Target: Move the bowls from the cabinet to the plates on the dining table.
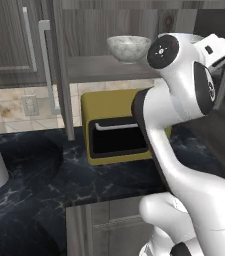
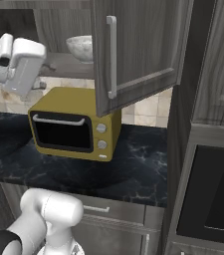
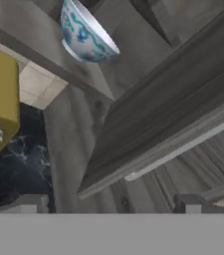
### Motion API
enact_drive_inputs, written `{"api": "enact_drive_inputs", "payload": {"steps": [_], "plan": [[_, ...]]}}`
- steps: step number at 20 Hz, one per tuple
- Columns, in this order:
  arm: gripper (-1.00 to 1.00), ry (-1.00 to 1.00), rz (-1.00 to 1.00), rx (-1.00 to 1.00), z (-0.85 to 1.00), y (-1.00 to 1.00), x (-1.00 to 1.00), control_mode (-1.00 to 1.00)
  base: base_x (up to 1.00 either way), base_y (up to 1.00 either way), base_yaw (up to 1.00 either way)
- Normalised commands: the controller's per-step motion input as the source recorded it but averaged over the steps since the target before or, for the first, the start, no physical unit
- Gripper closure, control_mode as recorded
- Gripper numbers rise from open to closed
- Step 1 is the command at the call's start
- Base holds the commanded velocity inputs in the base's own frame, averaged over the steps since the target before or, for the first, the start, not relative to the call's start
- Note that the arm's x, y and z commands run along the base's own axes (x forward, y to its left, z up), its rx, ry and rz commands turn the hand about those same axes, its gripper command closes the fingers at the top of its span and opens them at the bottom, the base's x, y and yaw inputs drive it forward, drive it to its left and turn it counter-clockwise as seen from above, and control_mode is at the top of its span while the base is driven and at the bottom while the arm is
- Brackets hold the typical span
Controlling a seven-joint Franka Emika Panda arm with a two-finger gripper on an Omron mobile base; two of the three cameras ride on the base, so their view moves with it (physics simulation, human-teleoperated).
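Your fingers stand spread wide with nothing between them, clear air ahead up to the open door's edge of the wood-grain cabinet. Past it, the patterned bowl sits upright on the shelf, mouth up. The marbled stone bowl rests on that shelf above the yellow microwave on the black veined desk.
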Motion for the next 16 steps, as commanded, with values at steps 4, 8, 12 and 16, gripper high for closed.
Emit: {"api": "enact_drive_inputs", "payload": {"steps": [4,8,12,16], "plan": [[-1.00,0.23,0.00,-0.17,0.21,-0.46,0.33,-1.00,0.00,0.00,0.00],[-1.00,0.31,0.00,-0.04,0.18,-0.40,0.26,-1.00,0.00,0.00,0.00],[-1.00,0.31,-0.04,0.00,0.14,-0.10,0.32,-1.00,0.00,0.00,0.00],[-1.00,0.28,-0.07,-0.02,0.02,0.00,0.43,-1.00,0.00,0.00,0.00]]}}
